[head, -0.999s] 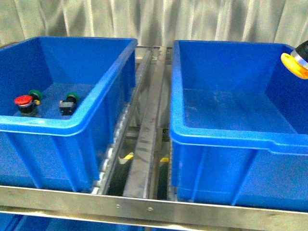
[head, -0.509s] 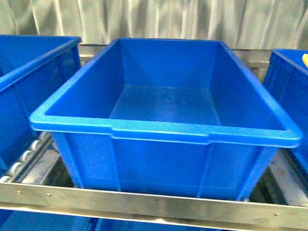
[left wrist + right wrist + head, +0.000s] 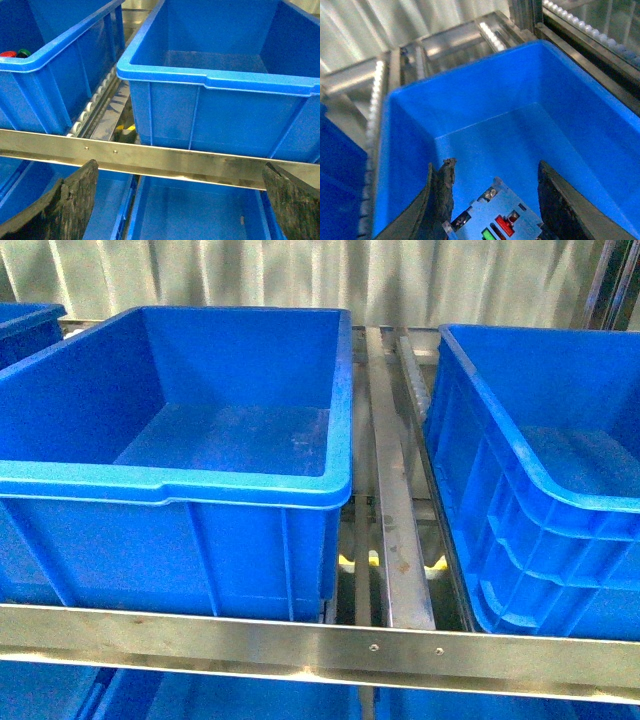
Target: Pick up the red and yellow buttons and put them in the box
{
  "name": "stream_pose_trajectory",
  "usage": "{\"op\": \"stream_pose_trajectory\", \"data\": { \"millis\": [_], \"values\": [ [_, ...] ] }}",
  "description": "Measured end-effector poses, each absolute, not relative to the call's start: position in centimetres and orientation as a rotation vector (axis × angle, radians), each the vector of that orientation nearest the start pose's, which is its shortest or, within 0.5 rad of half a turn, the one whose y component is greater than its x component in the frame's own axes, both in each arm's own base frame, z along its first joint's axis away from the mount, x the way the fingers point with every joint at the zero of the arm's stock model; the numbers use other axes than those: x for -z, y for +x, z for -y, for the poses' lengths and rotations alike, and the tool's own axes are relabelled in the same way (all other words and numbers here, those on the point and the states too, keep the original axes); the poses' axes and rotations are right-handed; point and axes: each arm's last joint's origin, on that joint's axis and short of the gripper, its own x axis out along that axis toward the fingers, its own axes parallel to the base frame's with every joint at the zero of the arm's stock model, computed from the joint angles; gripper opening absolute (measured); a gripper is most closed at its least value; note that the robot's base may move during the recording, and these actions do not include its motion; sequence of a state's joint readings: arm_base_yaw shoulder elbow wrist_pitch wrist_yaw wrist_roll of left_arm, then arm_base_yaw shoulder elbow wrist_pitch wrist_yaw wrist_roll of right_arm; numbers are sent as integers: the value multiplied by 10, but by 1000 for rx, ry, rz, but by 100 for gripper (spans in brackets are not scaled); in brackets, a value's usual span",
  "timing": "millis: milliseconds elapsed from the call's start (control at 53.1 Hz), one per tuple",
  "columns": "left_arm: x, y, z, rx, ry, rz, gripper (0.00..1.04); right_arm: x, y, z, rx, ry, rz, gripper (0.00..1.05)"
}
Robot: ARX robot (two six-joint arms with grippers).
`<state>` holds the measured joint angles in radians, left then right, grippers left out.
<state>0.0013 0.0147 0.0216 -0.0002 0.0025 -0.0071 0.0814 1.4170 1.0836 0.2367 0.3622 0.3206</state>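
The front cam has swung a lot in the last second. It used to look at the bin with the switches in it, and now that one is just a sliver at the far left (image 3: 25,315). An empty blue bin (image 3: 250,485) fills the middle, with another blue bin (image 3: 500,440) on the right. The yellow cap that poked in from the right is out of that view too.

The right claw (image 3: 495,164) is closed on a switch, and only its grey terminal end shows, so I'm reading it as the yellow button (image 3: 495,215). It hangs over the bare floor of a blue box (image 3: 470,100), though I can't tell which bin that is. Looks like the carry is nearly done and the drop comes next.

The left claw (image 3: 180,165) is spread wide with nothing in it, low in front of the desk's steel front rail (image 3: 150,157). The red button (image 3: 7,53) sits in the source bin (image 3: 60,60), touching a green-capped switch (image 3: 23,52), so that's half the job left.

There's plenty of room inside the box. The tall rims and the roller tracks (image 3: 395,500) between the bins are what I'd clear.
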Motion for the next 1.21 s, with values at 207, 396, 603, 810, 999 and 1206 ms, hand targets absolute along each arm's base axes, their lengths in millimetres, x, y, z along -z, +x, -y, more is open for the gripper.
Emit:
{"op": "stream_pose_trajectory", "data": {
  "millis": [207,396,603,810,999,1206],
  "values": [
    [-170,97,0,-2,-7,7,97,-308,408,19,385,151,-274,41],
    [-170,97,0,-2,-7,7,97,-282,448,34,408,102,-412,41],
    [-170,97,0,-2,-7,7,97,-236,480,51,428,57,-612,41],
    [-170,97,0,-2,-7,7,97,-212,495,58,410,35,-670,47],
    [-170,97,0,-2,-7,7,97,-218,498,58,385,8,-614,75],
    [-170,97,0,-2,-7,7,97,-236,479,48,330,-87,-488,100]
  ]
}}
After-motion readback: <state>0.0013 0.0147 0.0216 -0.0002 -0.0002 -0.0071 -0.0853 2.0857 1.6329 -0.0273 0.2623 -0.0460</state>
